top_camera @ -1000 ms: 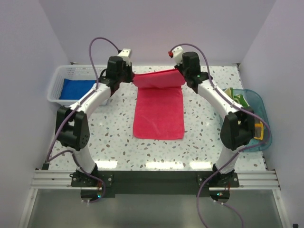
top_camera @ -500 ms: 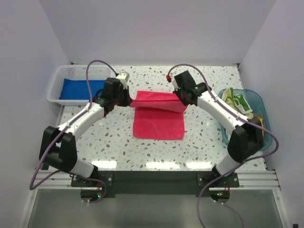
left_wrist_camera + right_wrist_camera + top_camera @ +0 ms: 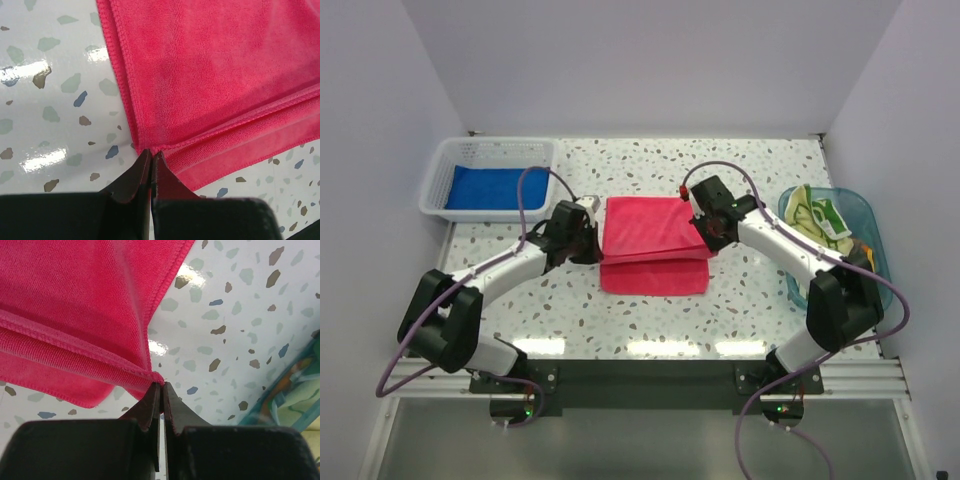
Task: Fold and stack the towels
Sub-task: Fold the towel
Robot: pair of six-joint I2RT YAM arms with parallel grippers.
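Observation:
A pink towel (image 3: 652,240) lies on the table's middle, its far half folded forward over the near half. My left gripper (image 3: 594,246) is shut on the folded layer's left corner (image 3: 150,148). On the opposite side my right gripper (image 3: 705,240) pinches the right corner (image 3: 159,379), jaws shut. Both corners sit a little short of the towel's near edge, so a strip of the lower layer (image 3: 655,278) shows. A blue towel (image 3: 485,186) lies in the white basket. A green and yellow towel (image 3: 817,213) rests in the blue tub.
The white slotted basket (image 3: 441,172) stands at the back left. The clear blue plastic tub (image 3: 865,215) sits at the right edge, its corner showing in the right wrist view as the tub (image 3: 300,405). The speckled tabletop (image 3: 760,300) surrounds the towel.
Both grippers have come down and toward me with the pink towel's far edge, laying that half over the near half. A second ago the edge hung high at the back.

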